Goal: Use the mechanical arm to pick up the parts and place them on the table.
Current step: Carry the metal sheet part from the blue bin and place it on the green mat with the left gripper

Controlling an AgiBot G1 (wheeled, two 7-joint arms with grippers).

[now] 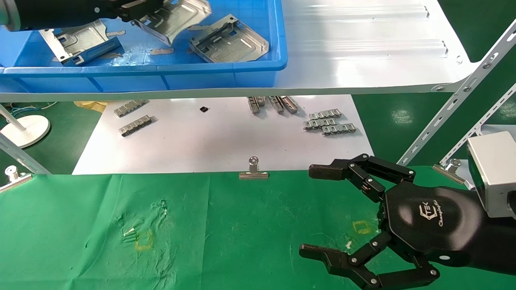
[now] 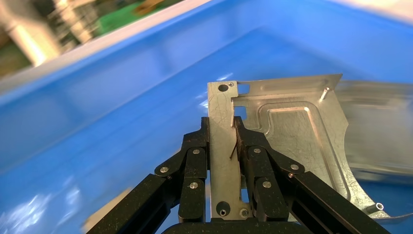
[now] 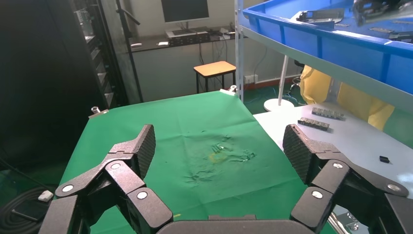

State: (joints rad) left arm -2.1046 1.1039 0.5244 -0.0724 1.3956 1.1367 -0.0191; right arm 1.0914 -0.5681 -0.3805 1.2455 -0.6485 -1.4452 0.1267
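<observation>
At the top of the head view we find our left gripper (image 1: 135,12) reaching into the blue bin (image 1: 225,74) on the white shelf (image 1: 363,60), though most of that arm is cut off by the frame edge. Its black fingers (image 2: 195,165) are clamped on the rim of one stamped metal plate (image 2: 292,131), which looks raised and tilted above the bin floor; the far edge of the plate is blurred. Two more plates lie in the bin, one at the left (image 1: 74,40) partly hidden under the arm, one at the right (image 1: 227,40). Our right gripper (image 1: 318,213) hangs above the green cloth table (image 1: 225,233) near a yellow square mark (image 1: 362,226), its fingers spread wide, holding nothing. Small link strips (image 1: 328,123) rest on the white board (image 1: 201,141) beyond the cloth.
</observation>
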